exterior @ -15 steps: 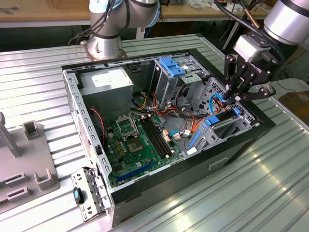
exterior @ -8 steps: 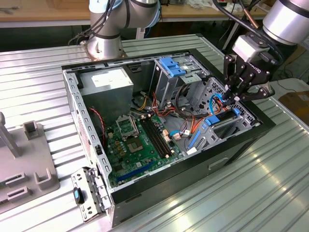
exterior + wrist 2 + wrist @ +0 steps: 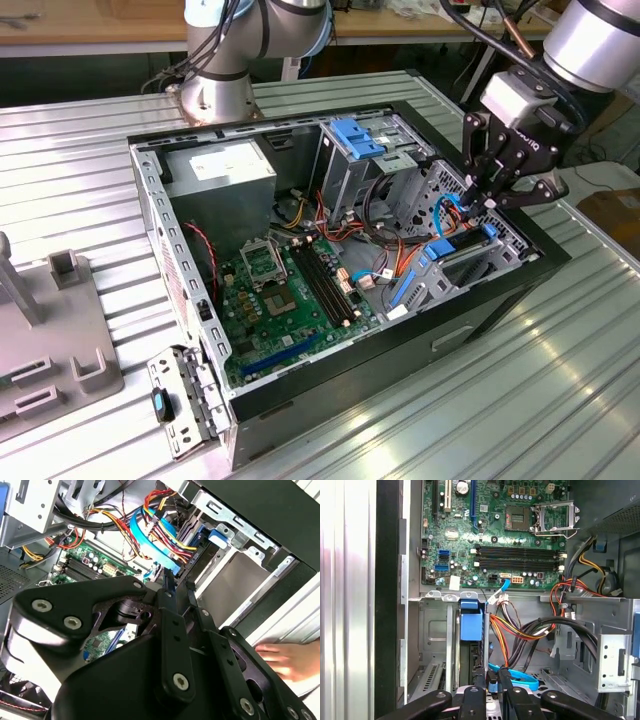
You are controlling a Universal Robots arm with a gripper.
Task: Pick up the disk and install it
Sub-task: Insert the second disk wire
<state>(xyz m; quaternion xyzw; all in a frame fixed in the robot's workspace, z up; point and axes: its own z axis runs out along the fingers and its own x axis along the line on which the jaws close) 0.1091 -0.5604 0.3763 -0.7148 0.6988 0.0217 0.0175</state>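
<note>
1. I am working over a ribbed, silver metal tabletop, with a wooden bench edge running behind it and a grey fixture block on the exterior view's left.
2. On the tabletop lies an open black desktop computer case, its green motherboard exposed, a silver power supply box at the far corner and a tall metal drive cage topped by a blue plastic bracket.
3. The black, multi-link gripper hangs over the case's corner bay on the exterior view's right, amid red, yellow and orange wire bundles.
4. In the first wrist view its two narrow fingers are drawn close together and hover by the cables beside the flat, dark hard disk in its bright blue plastic carrier rail.
5. The disk stands on edge inside the silver metal bay, partly down its slot; in the exterior view I see its blue rail just below the fingertips.
6. I judge the pick-up finished and the install in progress: the disk is in the bay's mouth, but I cannot tell whether it is fully seated, and the fingers are not gripping it.
7. A person's hand rests outside the case wall, in the second wrist view.
</note>
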